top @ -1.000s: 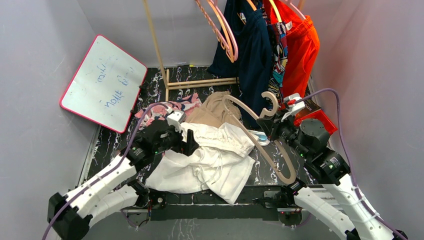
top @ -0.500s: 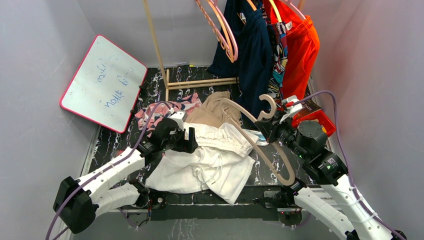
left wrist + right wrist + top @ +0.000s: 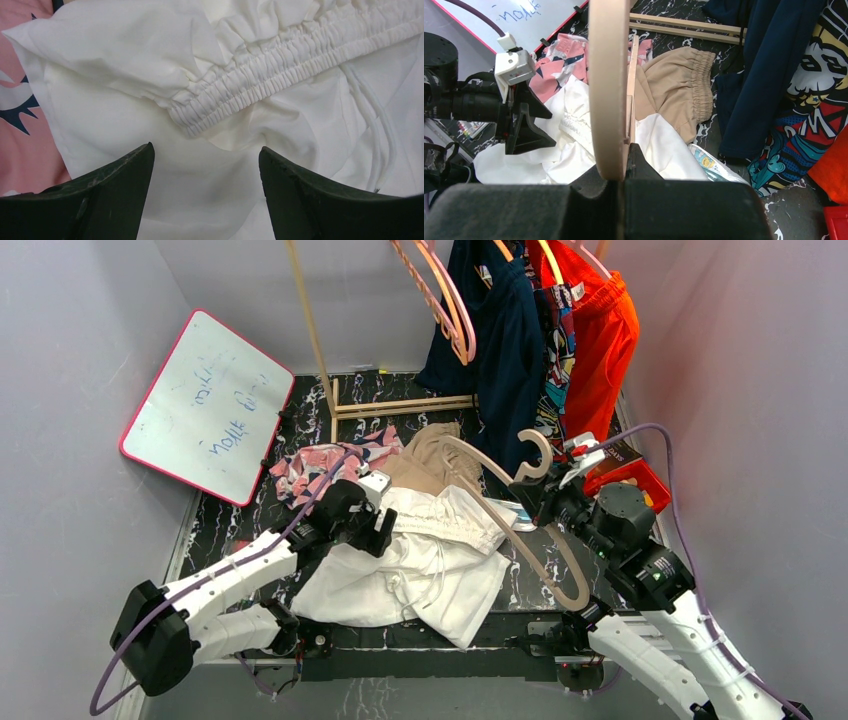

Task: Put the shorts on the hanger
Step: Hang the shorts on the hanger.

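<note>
The white shorts lie crumpled at the front middle of the table, with the gathered waistband and drawstring facing up. My left gripper is open just above their left side, its black fingers straddling the white fabric below the waistband without touching it. My right gripper is shut on the beige hanger, gripping near the base of the hook and holding it above the right edge of the shorts. In the right wrist view the hanger rises from between the shut jaws.
Tan shorts and a pink patterned garment lie behind the white shorts. A whiteboard leans at the left wall. A wooden rack holds pink hangers, navy and orange clothes at the back. A red box is at the right.
My left gripper has moved down over the shorts' left side, staying open. The right gripper with the hanger barely moved and is now still.
</note>
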